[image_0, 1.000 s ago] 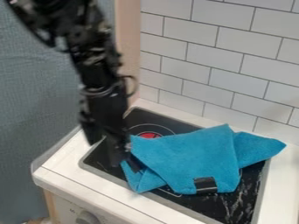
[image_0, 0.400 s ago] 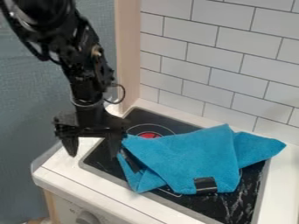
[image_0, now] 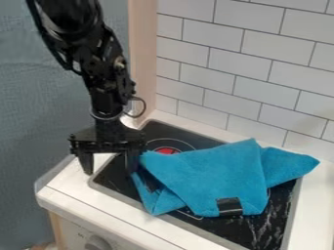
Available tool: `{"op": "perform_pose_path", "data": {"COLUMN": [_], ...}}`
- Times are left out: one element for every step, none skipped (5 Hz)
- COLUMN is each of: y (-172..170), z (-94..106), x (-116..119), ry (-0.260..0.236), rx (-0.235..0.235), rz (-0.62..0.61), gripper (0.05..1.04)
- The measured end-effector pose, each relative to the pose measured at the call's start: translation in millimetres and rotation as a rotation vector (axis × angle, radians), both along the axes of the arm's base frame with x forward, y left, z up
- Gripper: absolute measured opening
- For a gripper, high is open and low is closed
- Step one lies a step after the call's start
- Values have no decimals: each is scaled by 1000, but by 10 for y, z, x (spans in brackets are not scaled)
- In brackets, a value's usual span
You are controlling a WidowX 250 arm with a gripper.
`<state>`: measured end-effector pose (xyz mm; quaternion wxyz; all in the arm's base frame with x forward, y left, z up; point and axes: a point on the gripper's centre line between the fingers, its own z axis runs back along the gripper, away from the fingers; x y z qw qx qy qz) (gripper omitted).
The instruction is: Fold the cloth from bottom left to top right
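- One blue cloth [image_0: 215, 176], folded over itself, lies across the black cooktop [image_0: 281, 219], a dark patch [image_0: 229, 206] at its lower edge!
- Here's the gripper [image_0: 110, 168], hanging over the cooktop's left side, jaws spread wide, nothing between them!
- One jaw's right by the cloth's left edge; touching or not, I can't tell!
- Behind the cloth, a red burner mark [image_0: 168, 151]!

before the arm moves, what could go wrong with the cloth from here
The jaws stand wide open, one right by the left edge of the cloth, so a sideways move could catch it and pull the fold loose. Layers overlap at that edge, so closing there might pinch just one, or miss. The cloth also lies up against the red spot on the hob; I can't tell if that's hot, but it could scorch.
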<state>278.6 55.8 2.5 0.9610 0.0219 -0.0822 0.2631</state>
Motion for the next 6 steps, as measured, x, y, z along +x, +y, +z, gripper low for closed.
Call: {"op": "perform_pose_path", "data": {"y": [-76, -160, -270, -327, -427, -433], "z": [-1, -1, 2, -11, -124, -188], "x": [74, 85, 106, 165, 198, 269], "ry": [-23, -28, -37, -70, -58, -54], "rx": [-31, -71, -109, -129, -139, -138], "rz": [9, 8, -6, -2, -32, -34], "gripper": [999, 999, 999, 999, 939, 629]}}
